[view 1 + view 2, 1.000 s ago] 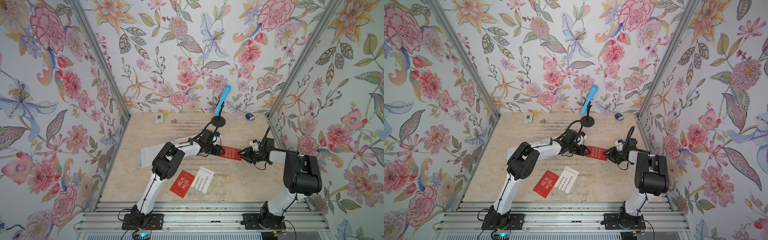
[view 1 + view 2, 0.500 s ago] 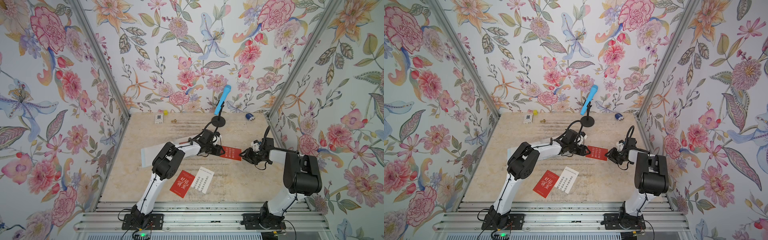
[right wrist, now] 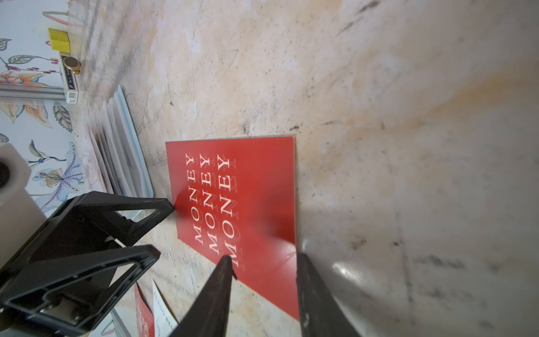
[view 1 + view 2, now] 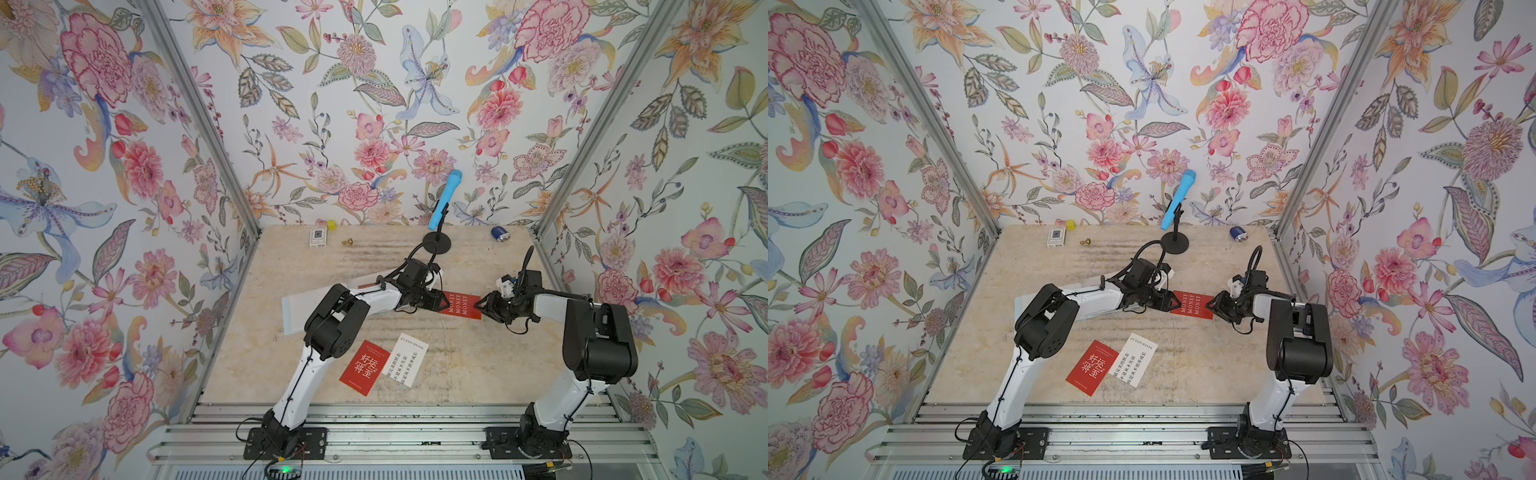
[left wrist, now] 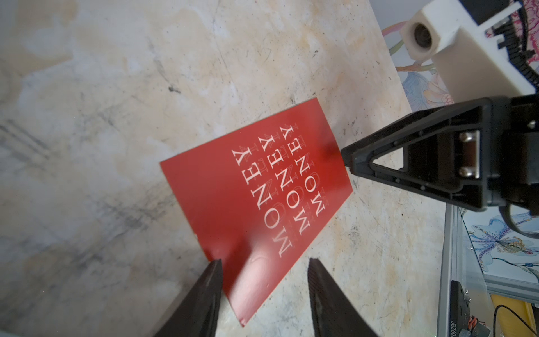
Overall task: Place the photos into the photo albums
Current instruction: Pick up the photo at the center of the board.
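A red photo printed MONEY point(image 4: 461, 304) lies flat on the table between my two grippers. My left gripper point(image 4: 443, 301) is open at its left end, and in the left wrist view its jaws point(image 5: 264, 262) straddle a corner of that card point(image 5: 256, 189). My right gripper point(image 4: 480, 306) is open at the right end, its jaws point(image 3: 264, 258) over the card's edge point(image 3: 250, 204). A second red photo point(image 4: 365, 368) and a white photo point(image 4: 406, 365) lie near the front. The pale blue photo album point(image 4: 297, 309) lies left, mostly hidden by my left arm; its sleeve pages point(image 3: 125, 146) stand fanned.
At the back stand a blue microphone point(image 4: 444, 199) on a black stand point(image 4: 437, 242), a small white box point(image 4: 318, 238), a yellow cube point(image 4: 331, 225), a brass knob point(image 4: 348, 241) and a blue can point(image 4: 500, 233). Floral walls close in three sides.
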